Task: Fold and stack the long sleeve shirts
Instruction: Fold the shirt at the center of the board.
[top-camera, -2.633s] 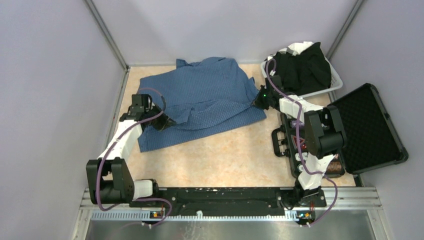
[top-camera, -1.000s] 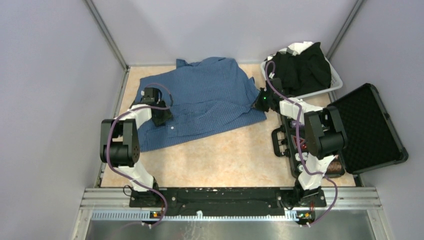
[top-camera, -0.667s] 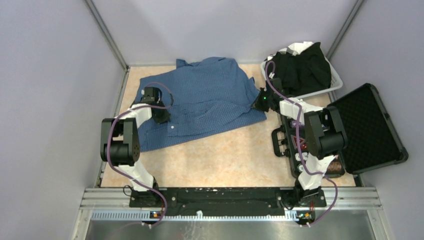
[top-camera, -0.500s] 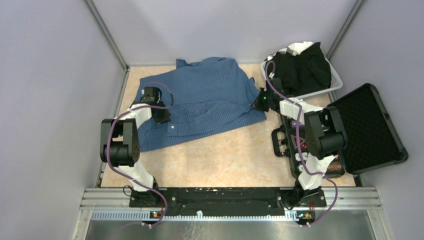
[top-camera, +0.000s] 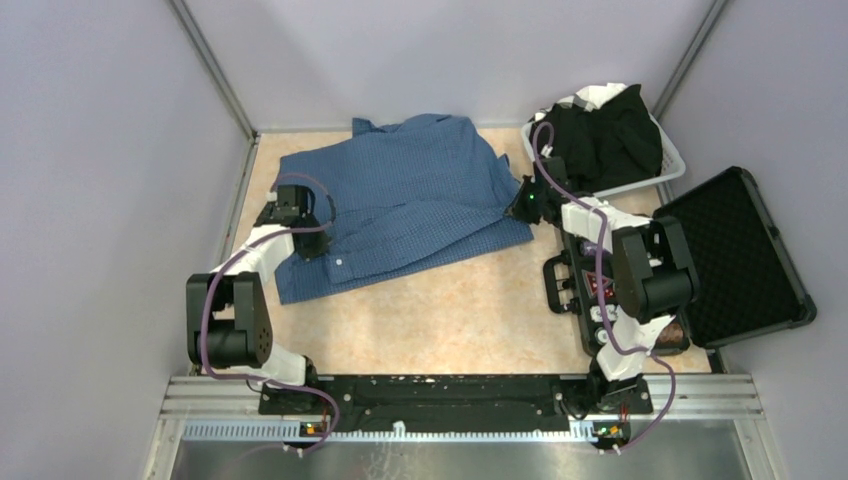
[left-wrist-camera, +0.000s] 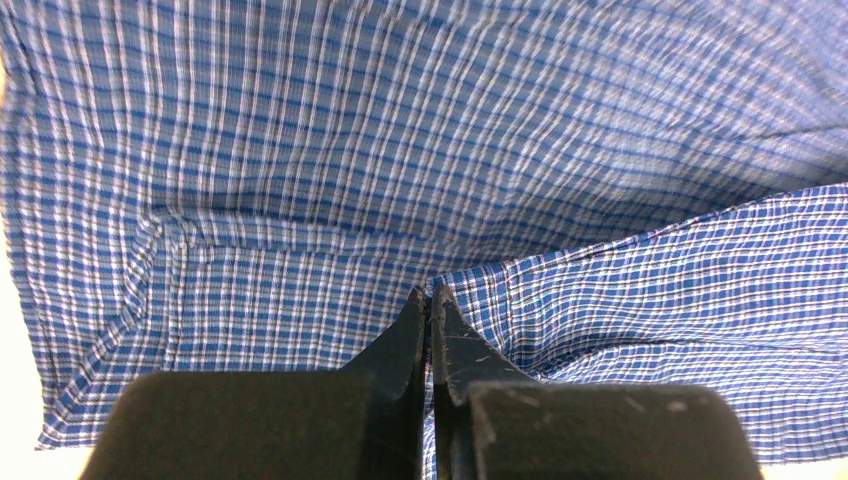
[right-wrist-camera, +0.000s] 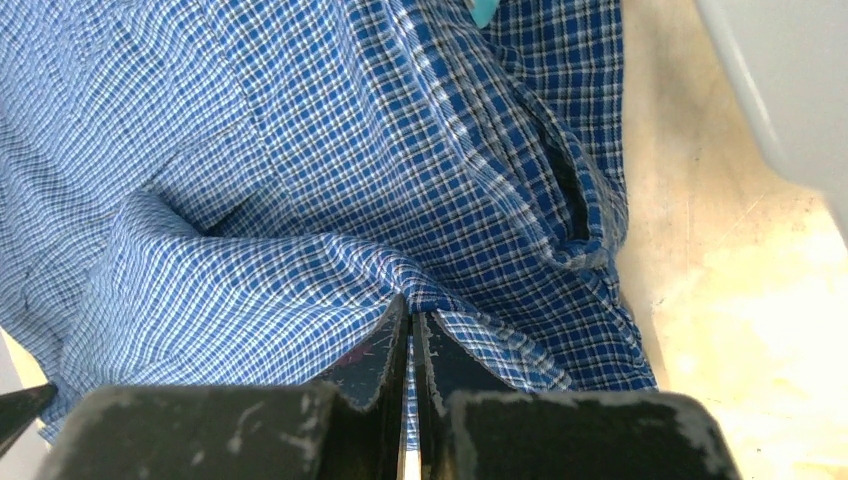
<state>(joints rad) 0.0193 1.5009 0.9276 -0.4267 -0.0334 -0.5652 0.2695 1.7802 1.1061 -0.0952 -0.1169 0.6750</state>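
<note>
A blue checked shirt (top-camera: 410, 205) lies spread across the far half of the table. My left gripper (top-camera: 308, 243) is at its left side, shut on a pinch of the blue cloth (left-wrist-camera: 520, 275), which rises as a fold between the jaws (left-wrist-camera: 428, 296). At the shirt's right edge my right gripper (top-camera: 513, 208) is shut on another fold of the same shirt (right-wrist-camera: 300, 200), with cloth caught between its jaws (right-wrist-camera: 408, 310). Black shirts (top-camera: 605, 135) are heaped in a white basket (top-camera: 672, 160) at the far right.
An open black hard case (top-camera: 735, 255) with foam lining lies at the right, its lower half under the right arm. Grey walls close in on the left, back and right. Bare tan tabletop (top-camera: 450, 310) lies between the shirt and the arm bases.
The left gripper has shut on the shirt's left side and pulled back toward the left and near; the cloth there has shifted with it. The right gripper has held its grip.
</note>
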